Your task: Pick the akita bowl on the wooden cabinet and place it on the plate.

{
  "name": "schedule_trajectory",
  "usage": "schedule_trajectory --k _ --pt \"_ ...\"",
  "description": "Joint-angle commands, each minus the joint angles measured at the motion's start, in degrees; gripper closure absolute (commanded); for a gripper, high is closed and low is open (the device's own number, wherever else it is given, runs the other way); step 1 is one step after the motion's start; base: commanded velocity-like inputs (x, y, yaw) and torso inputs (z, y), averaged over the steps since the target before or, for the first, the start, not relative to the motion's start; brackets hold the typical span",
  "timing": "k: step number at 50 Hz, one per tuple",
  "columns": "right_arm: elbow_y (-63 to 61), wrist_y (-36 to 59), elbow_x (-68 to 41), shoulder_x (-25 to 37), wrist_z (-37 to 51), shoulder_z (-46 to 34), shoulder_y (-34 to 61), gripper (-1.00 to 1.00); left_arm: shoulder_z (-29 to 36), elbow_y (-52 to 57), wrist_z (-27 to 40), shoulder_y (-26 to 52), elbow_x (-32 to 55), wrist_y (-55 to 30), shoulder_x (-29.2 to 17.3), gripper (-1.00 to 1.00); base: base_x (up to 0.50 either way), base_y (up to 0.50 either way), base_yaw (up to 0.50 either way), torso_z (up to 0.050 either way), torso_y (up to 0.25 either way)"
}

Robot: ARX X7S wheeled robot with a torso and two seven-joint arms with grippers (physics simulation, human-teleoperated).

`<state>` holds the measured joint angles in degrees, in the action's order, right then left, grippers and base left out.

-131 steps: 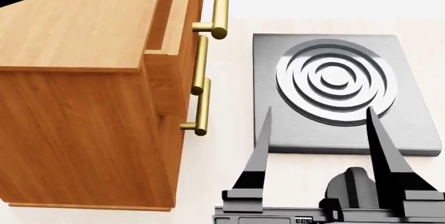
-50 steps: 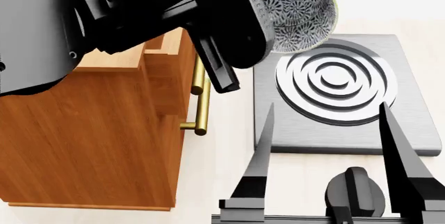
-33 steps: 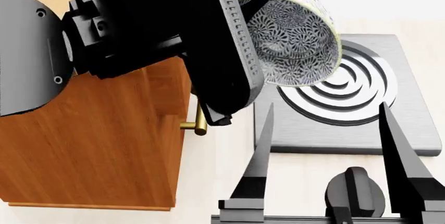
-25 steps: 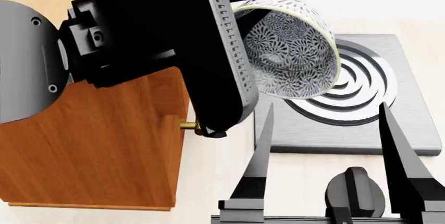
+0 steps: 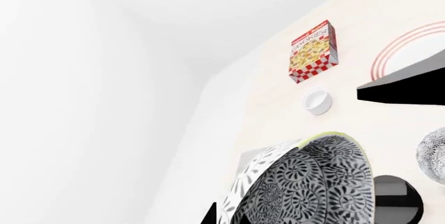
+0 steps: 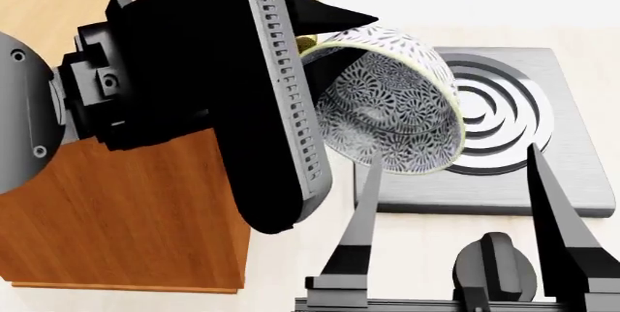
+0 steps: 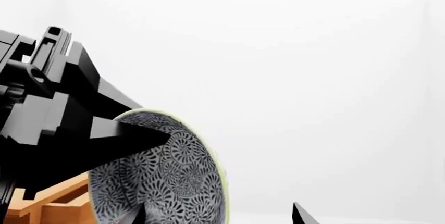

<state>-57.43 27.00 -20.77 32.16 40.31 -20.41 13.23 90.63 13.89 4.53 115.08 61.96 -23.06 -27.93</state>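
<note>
Two akita bowls: one (image 6: 393, 120) in left gripper (image 6: 310, 58), one (image 5: 432, 153) apart

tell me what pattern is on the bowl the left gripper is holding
The akita bowl is white with a dense dark grey-blue floral speckle, clearest in the head view.

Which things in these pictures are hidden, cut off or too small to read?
- Plate: left wrist view only, cut by the edge and covered by a black finger.
- Cabinet top: head view, hidden behind the left gripper.
- Bowl contact points: head view, covered by that gripper.
- Second patterned bowl: left wrist view, cut by the edge.
- Stove: head view, partly behind the bowl.
</note>
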Motion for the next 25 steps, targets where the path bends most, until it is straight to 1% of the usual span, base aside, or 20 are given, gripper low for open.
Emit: schedule_trajectory --k 1,24,25 --pt "0.1 0.6 -0.2 0.3 0.8 -0.2 0.3 -1.0 -0.6 3.1 0.8 -0.1 -0.2 -0.3 -1.4 1.0 0.0 0.0 0.0 0.0 0.0" --pt "0.8 2.6 -1.7 0.4 2.3 -0.5 1.2 -1.0 -1.2 5.6 1.1 -0.5 0.1 -0.6 -3.1 1.0 0.0 0.0 0.0 0.001 0.0" --pt "0.8 2.9 -1.7 0.4 2.6 -0.4 1.2 1.0 -1.2 5.6 1.1 -0.5 0.1 -0.6 -3.1 1.0 0.0 0.0 0.0 0.0 0.0"
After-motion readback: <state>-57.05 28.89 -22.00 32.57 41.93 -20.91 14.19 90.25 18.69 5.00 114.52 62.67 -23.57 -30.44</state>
